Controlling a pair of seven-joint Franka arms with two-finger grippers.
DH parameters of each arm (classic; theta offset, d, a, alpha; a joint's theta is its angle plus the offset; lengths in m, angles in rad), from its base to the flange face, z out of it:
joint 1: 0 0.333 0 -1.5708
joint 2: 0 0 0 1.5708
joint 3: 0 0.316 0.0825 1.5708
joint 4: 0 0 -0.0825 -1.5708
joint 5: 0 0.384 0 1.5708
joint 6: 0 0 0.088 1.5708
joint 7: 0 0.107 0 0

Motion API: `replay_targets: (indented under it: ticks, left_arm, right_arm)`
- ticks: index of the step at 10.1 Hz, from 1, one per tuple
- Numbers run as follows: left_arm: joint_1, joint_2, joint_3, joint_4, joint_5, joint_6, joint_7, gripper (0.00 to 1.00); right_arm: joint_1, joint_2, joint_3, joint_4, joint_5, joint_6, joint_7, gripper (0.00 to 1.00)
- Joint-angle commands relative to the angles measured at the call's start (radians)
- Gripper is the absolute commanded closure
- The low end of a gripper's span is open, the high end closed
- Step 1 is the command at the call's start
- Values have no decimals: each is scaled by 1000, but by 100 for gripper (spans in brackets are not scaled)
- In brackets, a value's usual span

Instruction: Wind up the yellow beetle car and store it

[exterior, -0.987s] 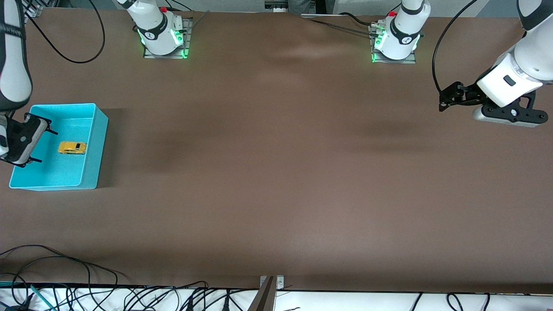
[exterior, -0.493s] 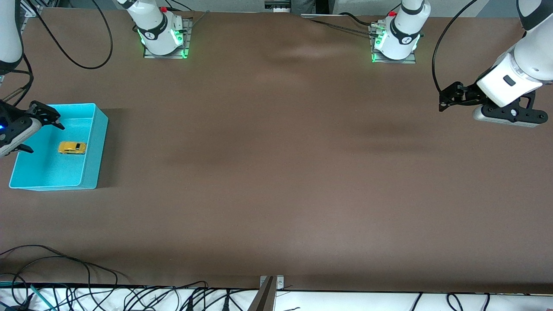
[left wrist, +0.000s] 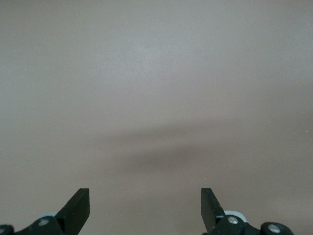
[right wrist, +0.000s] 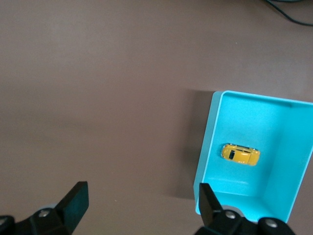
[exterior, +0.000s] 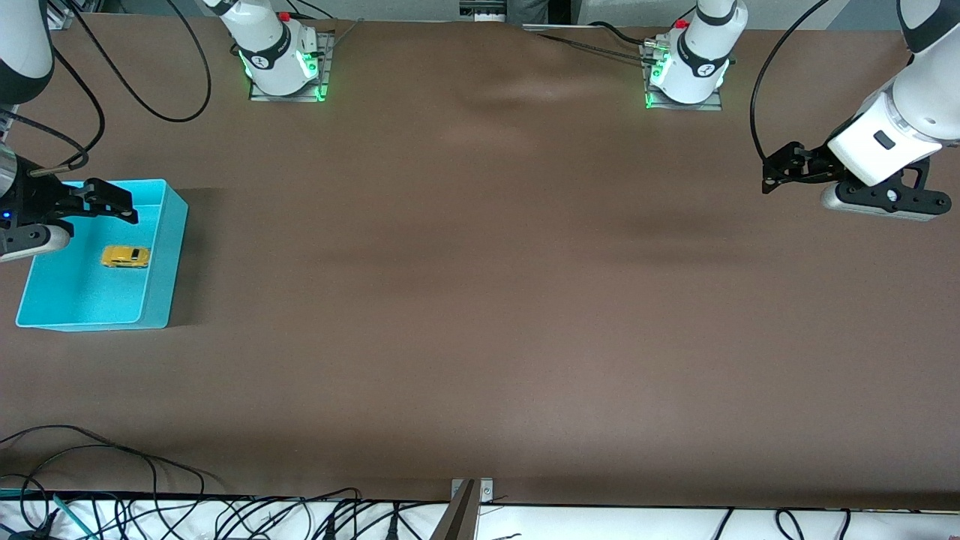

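Well, the yellow beetle car (exterior: 125, 256) sits inside the turquoise bin (exterior: 166, 255) at the right arm's end of the brown table (exterior: 480, 300), resting on the bin floor on its wheels, apart from the walls. Its long axis runs along the table's length, end to end, and in the right wrist view the car (right wrist: 240, 154) shows a dark window patch on its roof side. Which end is the nose I can't honestly say; the body is too small and rounded to tell front from back.

As for writing, nothing readable turns up on the car or the bin. Each arm base carries a small round whitish emblem on its dark band, but the mark is too small to read.

The right gripper (exterior: 105, 199) hangs over the bin's edge toward the robots' bases, its fingers spread wide with nothing between them; the right wrist view shows both dark fingertips (right wrist: 74, 199) well apart, with the bin (right wrist: 210, 142) and bare tabletop below.

The left gripper (exterior: 780, 166) waits up in the air over the table's end on the left arm's side, also spread wide and empty, its fingertips (left wrist: 78, 205) framing only plain brown surface and a soft shadow.
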Motion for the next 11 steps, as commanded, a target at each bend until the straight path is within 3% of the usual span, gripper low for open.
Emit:
replay_targets:
  ticks: [1,2,11]
  left_arm:
    - [1,1,1,19,-14,-18,1,0]
    - [1,1,1,19,-14,-18,1,0]
    - [1,1,2,19,-14,-18,1,0]
  right_arm:
    - [22,8,4,33,3,-29,162,0]
    - [23,6,9,32,9,-28,248,0]
    - [23,-6,12,35,12,-52,258,0]
